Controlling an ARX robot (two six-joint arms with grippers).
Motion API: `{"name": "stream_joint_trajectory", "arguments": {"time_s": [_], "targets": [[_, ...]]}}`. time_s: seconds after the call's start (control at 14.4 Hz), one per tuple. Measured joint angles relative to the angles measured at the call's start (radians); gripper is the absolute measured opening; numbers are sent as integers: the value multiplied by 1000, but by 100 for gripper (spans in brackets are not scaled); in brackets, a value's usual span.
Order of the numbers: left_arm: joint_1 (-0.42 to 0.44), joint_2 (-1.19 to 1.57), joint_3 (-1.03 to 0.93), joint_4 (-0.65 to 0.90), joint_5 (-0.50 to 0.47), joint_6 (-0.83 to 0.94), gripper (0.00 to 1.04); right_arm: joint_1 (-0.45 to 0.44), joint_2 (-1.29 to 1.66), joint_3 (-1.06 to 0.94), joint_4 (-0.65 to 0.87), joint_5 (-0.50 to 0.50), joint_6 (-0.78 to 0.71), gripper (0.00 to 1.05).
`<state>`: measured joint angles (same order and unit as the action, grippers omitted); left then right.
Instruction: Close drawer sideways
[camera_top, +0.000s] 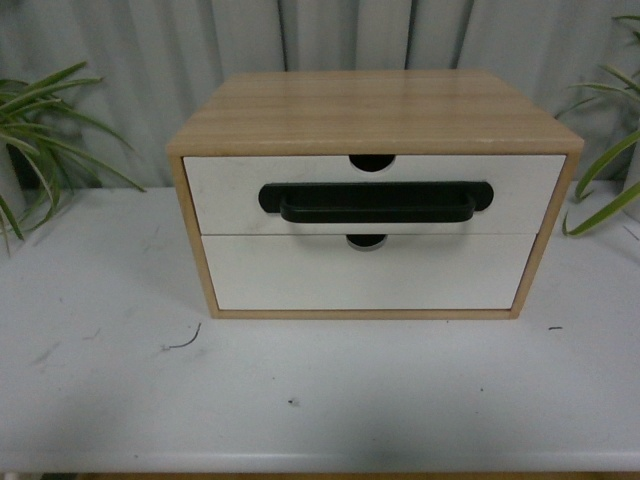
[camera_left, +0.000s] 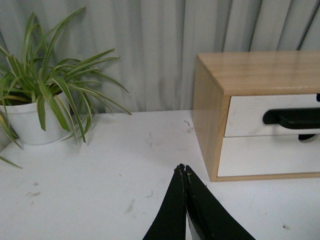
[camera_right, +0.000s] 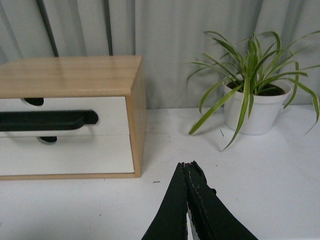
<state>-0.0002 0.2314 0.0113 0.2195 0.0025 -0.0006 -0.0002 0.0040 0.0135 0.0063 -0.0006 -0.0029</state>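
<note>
A white worktop, scuffed and flecked with small dark marks, fills the foreground. Behind it hangs a pale grey-green pleated curtain across the whole back. A spider plant in a white pot stands at the left, another potted spider plant at the right. Lighting is soft and even.

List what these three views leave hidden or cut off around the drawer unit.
- Drawer interior: hidden behind its white front in all views.
- Black handle: cut off by the frame edge in both wrist views.
- Left claw and right claw: absent from the front view.
- Cabinet back: hidden by its own body.
</note>
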Motion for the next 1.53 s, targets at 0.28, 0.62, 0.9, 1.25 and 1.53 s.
{"name": "stream_joint_trajectory", "arguments": {"time_s": [0.28,0.62,0.9,1.25,1.53], "targets": [[0,-72,0,-68,-3,0,2,0,0,0,-10,1,0,2],[0,-227,0,-221,-3,0,16,0,0,0,-10,1,-1,14],[0,-227,0,-223,-3,0,64,0,0,0,-10,1,-1,63],[0,-227,0,-223,-3,1,98,0,0,0,-10,1,0,98],[0,-227,0,-223,-3,0,98,0,0,0,-10,1,0,98]]}}
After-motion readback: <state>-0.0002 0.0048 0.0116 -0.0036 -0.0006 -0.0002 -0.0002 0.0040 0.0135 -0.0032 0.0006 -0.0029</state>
